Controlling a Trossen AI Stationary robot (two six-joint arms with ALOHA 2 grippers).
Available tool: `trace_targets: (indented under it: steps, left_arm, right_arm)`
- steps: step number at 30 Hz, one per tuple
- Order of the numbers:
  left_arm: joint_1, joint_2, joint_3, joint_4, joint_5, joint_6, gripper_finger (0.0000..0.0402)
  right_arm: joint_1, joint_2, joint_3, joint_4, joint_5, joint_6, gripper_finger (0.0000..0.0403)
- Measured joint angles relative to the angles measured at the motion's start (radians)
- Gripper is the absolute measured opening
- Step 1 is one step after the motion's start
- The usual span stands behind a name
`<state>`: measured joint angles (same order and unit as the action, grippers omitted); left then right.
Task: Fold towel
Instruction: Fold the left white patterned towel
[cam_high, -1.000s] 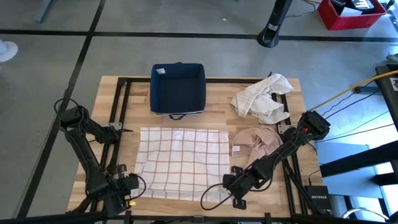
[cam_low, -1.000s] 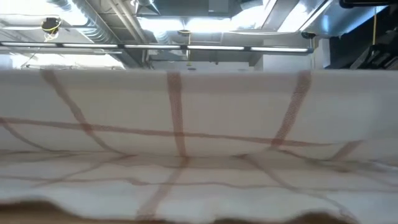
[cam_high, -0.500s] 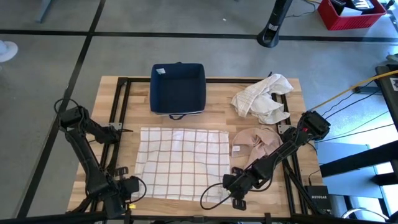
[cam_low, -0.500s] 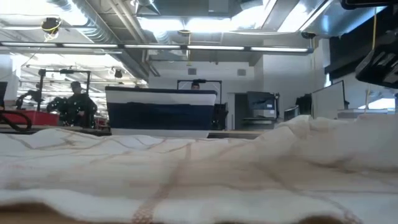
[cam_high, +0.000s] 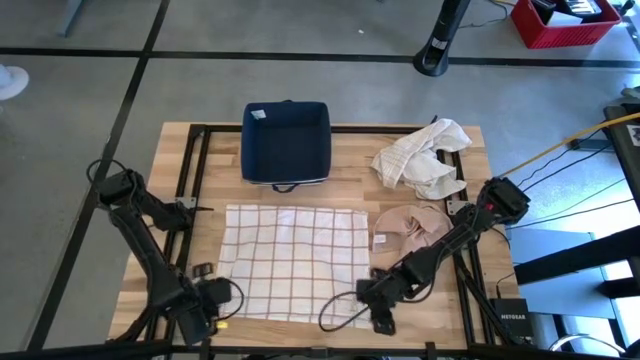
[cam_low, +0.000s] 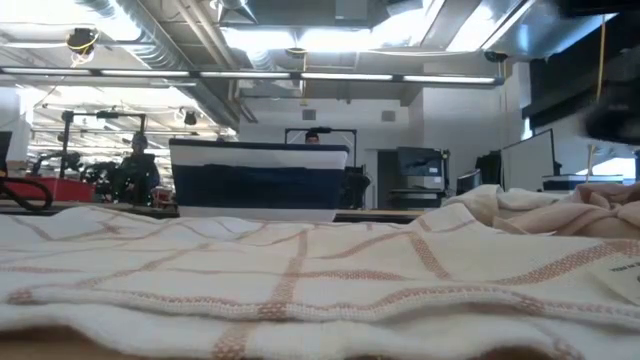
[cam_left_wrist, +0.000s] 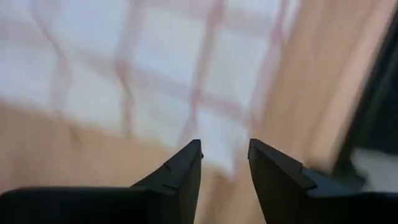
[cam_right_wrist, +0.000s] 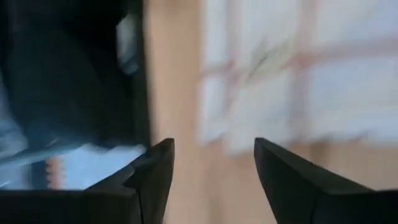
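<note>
The towel (cam_high: 290, 262), white with red-brown checks, lies spread flat on the wooden table (cam_high: 200, 160). Its near edge (cam_low: 300, 300) fills the foreground of the low view. My left gripper (cam_high: 210, 303) hovers open just off the towel's near left corner (cam_left_wrist: 217, 134), fingers apart with nothing between them (cam_left_wrist: 225, 152). My right gripper (cam_high: 372, 298) stands open over the near right corner (cam_right_wrist: 217, 118), its fingers wide (cam_right_wrist: 214, 149) and clear of the cloth.
A navy bin (cam_high: 286, 143) stands behind the towel. A crumpled white cloth (cam_high: 424, 156) lies at the far right, and a beige cloth (cam_high: 408, 228) lies right beside the towel's right edge. Black frame rails (cam_high: 195, 200) run along the table's sides.
The towel's near edge, which stood raised like a curtain in front of the low camera, has fallen and now lies flat on the table. My left gripper has shifted slightly toward the table's right edge.
</note>
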<state>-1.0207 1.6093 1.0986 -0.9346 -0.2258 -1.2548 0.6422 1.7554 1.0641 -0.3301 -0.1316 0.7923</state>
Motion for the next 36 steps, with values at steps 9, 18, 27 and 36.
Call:
trace_targets:
  steps: [9, 18, 27, 36]
  left_arm:
    - [0.116, 0.108, 0.000, -0.068, -0.244, 0.224, 0.0127]
    - [0.106, 0.241, 0.003, -0.051, 0.071, 0.294, 0.0127]
    - [0.090, 0.232, 0.051, -0.106, 0.076, 0.278, 0.0127]
    - [0.125, 0.135, 0.117, -0.070, -0.211, 0.283, 0.0127]
  right_arm:
    - [-0.053, 0.037, 0.001, -0.006, 0.505, -0.275, 0.0225]
    - [-0.122, 0.082, 0.001, -0.232, 0.462, -0.268, 0.0225]
    - [-0.139, 0.074, 0.029, -0.260, 0.443, -0.262, 0.0225]
    - [-0.148, 0.086, 0.052, -0.124, 0.458, -0.357, 0.0225]
